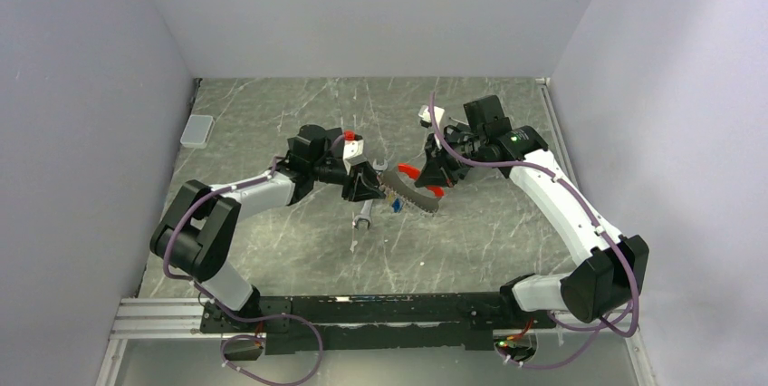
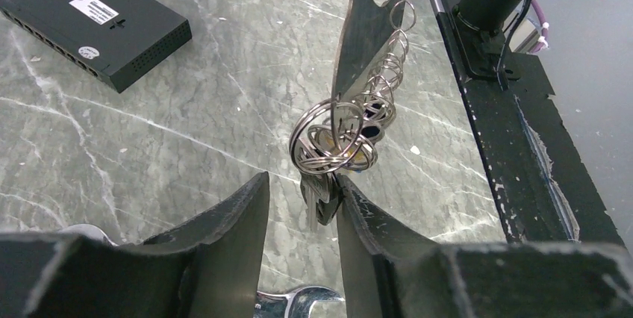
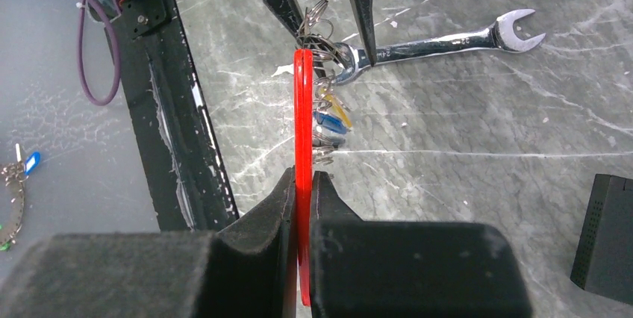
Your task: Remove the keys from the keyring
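Overhead, the keyring hangs above the marble table between the two arms, its grey curved strap running from one gripper to the other. The right gripper is pressed tight on the keyring's red plate. That plate is seen edge-on from the right wrist, so its shape cannot be made out there, and its lower end shows between the fingers.

The left gripper is spread, with its fingers on either side of the hanging keys. The keys sit close against one finger and a gap shows at the other. Whether that finger truly touches them I cannot tell. A tangle of thin metal rings covers most of the key heads, so the keys cannot be counted. From the right wrist only a blue head and a brass one stand out.

The wrench lies flat on the table beneath. Its middle is hidden under the left gripper overhead, and one end shows at the bottom edge and the other at the lower left of the left wrist view. A black box lies well apart, and the right wrist view cuts it off at the picture's edge.
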`<state>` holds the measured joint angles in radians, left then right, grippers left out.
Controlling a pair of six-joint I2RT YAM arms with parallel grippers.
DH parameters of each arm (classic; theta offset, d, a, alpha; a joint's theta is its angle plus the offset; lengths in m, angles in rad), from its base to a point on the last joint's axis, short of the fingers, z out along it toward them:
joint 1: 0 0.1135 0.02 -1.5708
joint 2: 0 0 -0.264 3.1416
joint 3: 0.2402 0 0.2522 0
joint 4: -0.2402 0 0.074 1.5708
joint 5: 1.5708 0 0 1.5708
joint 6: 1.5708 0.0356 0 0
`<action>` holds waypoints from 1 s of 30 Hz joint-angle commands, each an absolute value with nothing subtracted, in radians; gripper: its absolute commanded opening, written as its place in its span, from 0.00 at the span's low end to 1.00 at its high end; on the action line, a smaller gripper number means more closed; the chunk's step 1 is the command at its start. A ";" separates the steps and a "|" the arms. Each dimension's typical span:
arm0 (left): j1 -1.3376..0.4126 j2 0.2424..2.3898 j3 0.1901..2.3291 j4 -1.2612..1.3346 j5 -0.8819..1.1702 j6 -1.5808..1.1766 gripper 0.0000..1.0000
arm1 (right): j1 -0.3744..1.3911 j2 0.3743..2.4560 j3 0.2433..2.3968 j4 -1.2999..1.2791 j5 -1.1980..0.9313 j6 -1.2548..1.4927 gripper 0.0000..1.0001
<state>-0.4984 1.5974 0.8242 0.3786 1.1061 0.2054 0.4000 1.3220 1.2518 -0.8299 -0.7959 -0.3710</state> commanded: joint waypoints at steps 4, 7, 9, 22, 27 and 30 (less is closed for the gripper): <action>-0.502 1.589 0.842 0.431 1.158 0.169 0.39 | 0.402 1.288 1.292 -0.819 -0.847 -0.382 0.00; -0.502 1.589 0.845 0.453 1.164 0.137 0.39 | 0.402 1.286 1.292 -0.820 -0.848 -0.382 0.00; -0.502 1.589 0.845 0.460 1.169 0.126 0.41 | 0.402 1.287 1.295 -0.822 -0.848 -0.381 0.00; -0.499 1.576 0.868 0.366 1.186 0.145 0.11 | 0.402 1.282 1.290 -0.825 -0.818 -0.387 0.00; -0.486 1.551 0.931 0.085 1.159 0.280 0.00 | 0.399 1.283 1.283 -0.827 -0.772 -0.388 0.00; -0.486 1.539 0.983 -0.104 1.113 0.364 0.00 | 0.395 1.285 1.276 -0.824 -0.755 -0.389 0.00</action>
<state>-0.4923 1.5925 0.9001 0.1764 1.1477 0.2279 0.4000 1.3201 1.2518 -0.8322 -0.7689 -0.3756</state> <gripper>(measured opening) 0.034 0.058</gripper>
